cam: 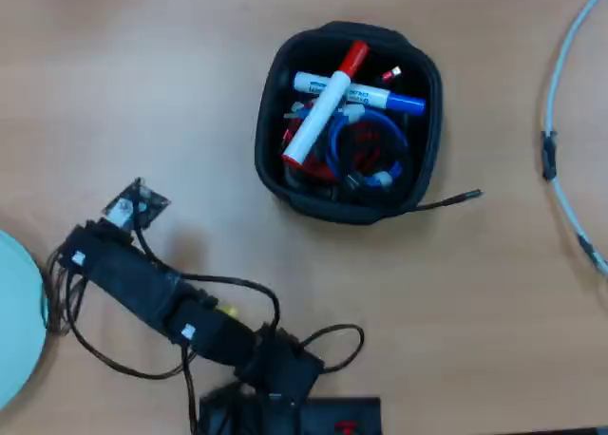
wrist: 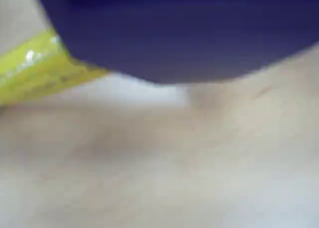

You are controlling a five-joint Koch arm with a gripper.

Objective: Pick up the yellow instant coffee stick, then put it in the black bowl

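In the wrist view, the yellow instant coffee stick (wrist: 37, 68) lies at roughly 10 o'clock, its right end passing under a dark blurred mass that fills the upper frame and is probably part of the gripper; pale table (wrist: 159, 163) occupies the rest. The jaws themselves are not resolved in this view, so whether they stand apart, together or clamped on the sachet cannot be told. In the overhead view, the arm (cam: 152, 288) extends from its base at 6 o'clock toward 9 o'clock, and the gripper (cam: 133, 205) sits low over the table at its far end; the arm body hides the sachet there. Judged from this, the stick is at the tool, but whether the grasp step is done stays open. If the stick is held, the next move calls for a lift, then a swing toward 1 o'clock. The pale blue plate (cam: 19, 312) lies close at 9 o'clock, limiting room on that side. The table between the gripper and the black bowl (cam: 271, 141) is open. The bowl already holds markers (cam: 318, 112) and cable, so release needs clearance above its rim.
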